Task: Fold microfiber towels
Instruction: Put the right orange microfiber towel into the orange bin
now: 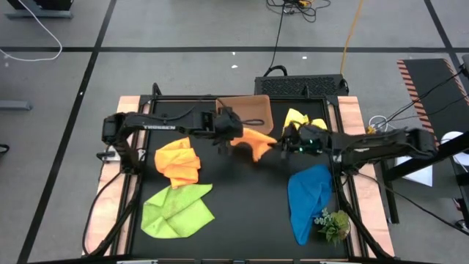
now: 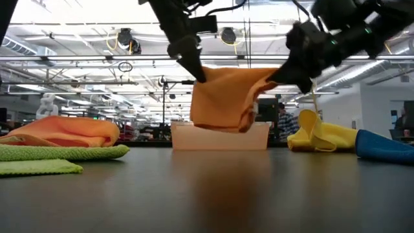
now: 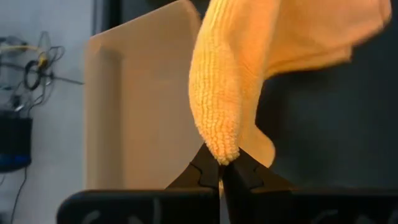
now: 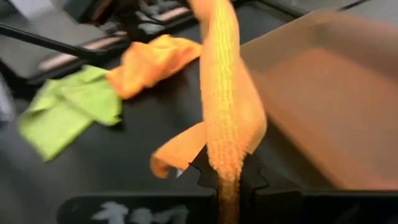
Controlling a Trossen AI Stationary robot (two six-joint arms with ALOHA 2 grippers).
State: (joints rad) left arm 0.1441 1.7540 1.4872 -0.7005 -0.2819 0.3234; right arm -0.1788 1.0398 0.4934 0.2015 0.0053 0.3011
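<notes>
Nearest the desk's (image 1: 249, 213) front edge lie a flat lime-green microfiber towel (image 1: 177, 210) and a blue microfiber towel (image 1: 308, 196), w/ a small green plant sprig (image 1: 333, 224) beside the blue one. Behind the green one sits a crumpled yellow-orange towel (image 1: 178, 163). Mid-desk, an orange microfiber towel (image 2: 223, 97) hangs clear of the surface, just in front of the terracotta-brown rectangular tray (image 1: 245, 110). Left gripper (image 3: 222, 167) and right gripper (image 4: 229, 180) each have jaws pinching one corner of it. A yellow towel (image 1: 300, 119) lies right of the tray. Step in hand looks like the lift & spread; next move prob. calls for pulling corners apart, then laying it flat to fold.
</notes>
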